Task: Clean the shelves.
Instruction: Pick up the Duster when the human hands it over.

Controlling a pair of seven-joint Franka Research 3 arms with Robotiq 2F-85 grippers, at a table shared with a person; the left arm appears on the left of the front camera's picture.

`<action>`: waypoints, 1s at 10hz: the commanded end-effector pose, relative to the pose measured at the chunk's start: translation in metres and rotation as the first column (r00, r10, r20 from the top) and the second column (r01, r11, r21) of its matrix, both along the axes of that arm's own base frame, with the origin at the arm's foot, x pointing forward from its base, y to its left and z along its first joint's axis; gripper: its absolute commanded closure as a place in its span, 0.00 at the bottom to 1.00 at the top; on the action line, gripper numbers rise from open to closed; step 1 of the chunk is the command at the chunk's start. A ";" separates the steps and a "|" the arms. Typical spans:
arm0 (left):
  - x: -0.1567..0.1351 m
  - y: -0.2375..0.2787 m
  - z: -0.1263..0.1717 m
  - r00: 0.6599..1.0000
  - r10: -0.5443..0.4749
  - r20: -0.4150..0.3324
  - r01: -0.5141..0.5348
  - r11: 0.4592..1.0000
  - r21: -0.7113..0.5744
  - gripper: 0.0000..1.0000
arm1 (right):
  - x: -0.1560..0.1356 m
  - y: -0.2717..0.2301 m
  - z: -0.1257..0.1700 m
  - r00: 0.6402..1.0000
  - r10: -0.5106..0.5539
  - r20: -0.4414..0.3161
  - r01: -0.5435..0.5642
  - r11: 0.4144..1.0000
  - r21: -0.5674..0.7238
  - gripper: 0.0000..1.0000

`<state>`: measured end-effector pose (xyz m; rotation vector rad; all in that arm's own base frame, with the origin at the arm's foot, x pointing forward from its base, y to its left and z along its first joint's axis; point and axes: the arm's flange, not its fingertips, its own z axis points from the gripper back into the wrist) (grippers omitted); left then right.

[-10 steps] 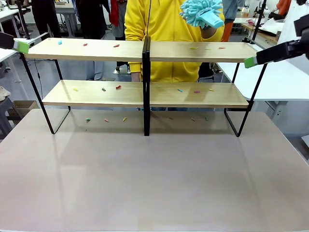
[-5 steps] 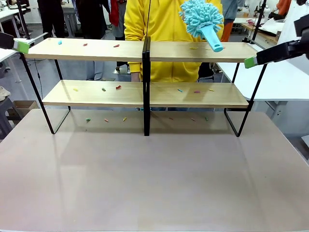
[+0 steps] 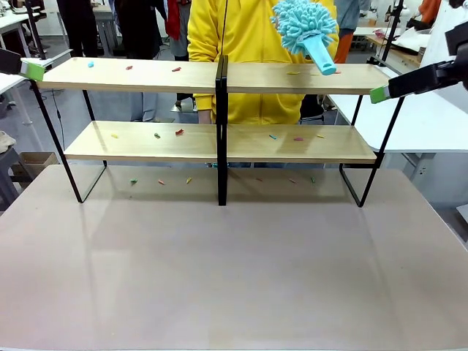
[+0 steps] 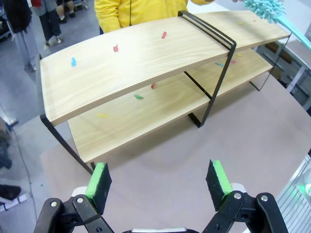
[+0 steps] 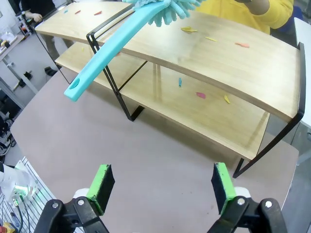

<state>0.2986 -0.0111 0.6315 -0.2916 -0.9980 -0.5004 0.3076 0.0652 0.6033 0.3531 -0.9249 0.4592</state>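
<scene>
The shelves (image 3: 146, 74) stand on the table (image 3: 234, 278), coloured scraps (image 3: 179, 131) littering both boards, so cleaning looks unstarted. A turquoise duster (image 3: 301, 25) hovers above their right half, apparently held by the person behind them. Left gripper (image 4: 159, 179) and right gripper (image 5: 163, 187) flank the shelves, spread wide, empty.

Front camera faces the shelves (image 3: 146, 74) squarely; wrist cameras overlook their opposite ends
</scene>
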 end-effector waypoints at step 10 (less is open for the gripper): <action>0.000 0.001 0.000 1.000 -0.006 0.000 0.006 1.000 -0.008 0.00 | 0.065 0.018 0.047 0.874 0.031 -0.485 0.220 0.864 0.452 0.00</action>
